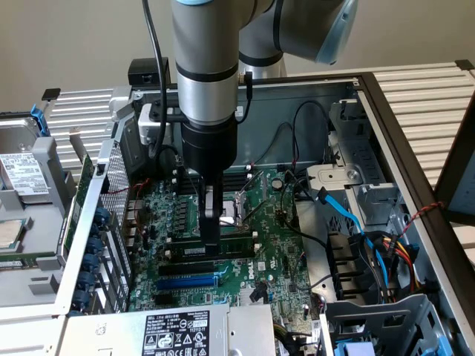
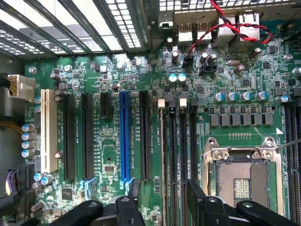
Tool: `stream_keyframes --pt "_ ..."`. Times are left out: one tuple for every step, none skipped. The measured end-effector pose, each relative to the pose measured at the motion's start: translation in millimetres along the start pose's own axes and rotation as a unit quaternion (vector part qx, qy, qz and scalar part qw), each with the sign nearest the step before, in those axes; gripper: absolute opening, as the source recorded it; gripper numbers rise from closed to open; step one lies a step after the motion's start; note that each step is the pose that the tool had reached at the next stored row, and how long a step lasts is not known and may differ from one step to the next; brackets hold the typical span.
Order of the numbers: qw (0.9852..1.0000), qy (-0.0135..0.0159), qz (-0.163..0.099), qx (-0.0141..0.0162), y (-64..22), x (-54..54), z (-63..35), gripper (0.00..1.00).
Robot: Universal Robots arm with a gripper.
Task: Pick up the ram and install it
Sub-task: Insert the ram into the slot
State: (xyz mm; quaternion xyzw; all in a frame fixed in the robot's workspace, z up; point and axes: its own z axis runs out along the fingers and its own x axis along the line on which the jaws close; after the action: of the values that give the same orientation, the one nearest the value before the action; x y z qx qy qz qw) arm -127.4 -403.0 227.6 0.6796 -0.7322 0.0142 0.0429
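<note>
The ram (image 1: 236, 243) is a thin green stick standing on edge in one of the long black memory slots, beside the empty CPU socket (image 1: 239, 209). In the wrist view the ram (image 2: 163, 155) shows edge-on as a narrow pale line running down the slot with the white latch (image 2: 161, 102). My gripper (image 1: 212, 239) reaches straight down over the motherboard (image 1: 278, 252) at the middle of that slot. Its two dark fingertips (image 2: 134, 190) stand well apart, one on each side of the ram, with a gap to it. The gripper (image 2: 163, 200) is open. Whether the ram is fully seated cannot be told.
Other black memory slots (image 2: 182, 155) lie beside the ram. A blue expansion slot (image 2: 124, 136) and black ones sit further off. Red and black wires (image 2: 235, 28), a blue cable (image 1: 349, 215), the power supply (image 1: 178, 330) and the case walls (image 1: 386, 111) hem the board in.
</note>
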Motion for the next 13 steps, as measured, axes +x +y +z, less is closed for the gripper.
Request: stream_keyframes --pt "1.0000 0.0001 0.000 0.0000 0.0 0.0 -0.2 0.51" --pt "1.0000 0.0001 0.000 0.0000 0.0 0.0 -0.3 0.51" --pt "1.0000 0.0001 0.000 0.0000 0.0 0.0 -0.4 0.51" --pt "1.0000 0.0002 0.000 0.0000 0.0 0.0 -0.6 0.51" --pt "1.0000 0.0002 0.000 0.0000 0.0 0.0 -0.6 0.51" --pt "1.0000 0.0003 0.000 0.0000 0.0 0.1 -0.7 0.51" --pt "1.0000 0.0005 0.000 0.0000 0.0 0.1 -0.7 0.49" --pt "1.0000 0.0007 0.000 0.0000 0.0 0.1 -0.7 0.42" --pt "1.0000 0.0008 0.000 0.0000 0.1 0.1 -0.8 0.42" --pt "1.0000 0.0009 0.000 0.0000 0.0 0.1 -0.7 0.36" --pt "1.0000 0.0011 0.000 0.0001 0.0 0.1 -0.7 0.30" --pt "1.0000 0.0013 0.000 0.0001 0.0 0.1 -0.7 0.30" --pt "1.0000 0.0016 0.000 0.0000 0.0 0.1 -0.7 0.24"
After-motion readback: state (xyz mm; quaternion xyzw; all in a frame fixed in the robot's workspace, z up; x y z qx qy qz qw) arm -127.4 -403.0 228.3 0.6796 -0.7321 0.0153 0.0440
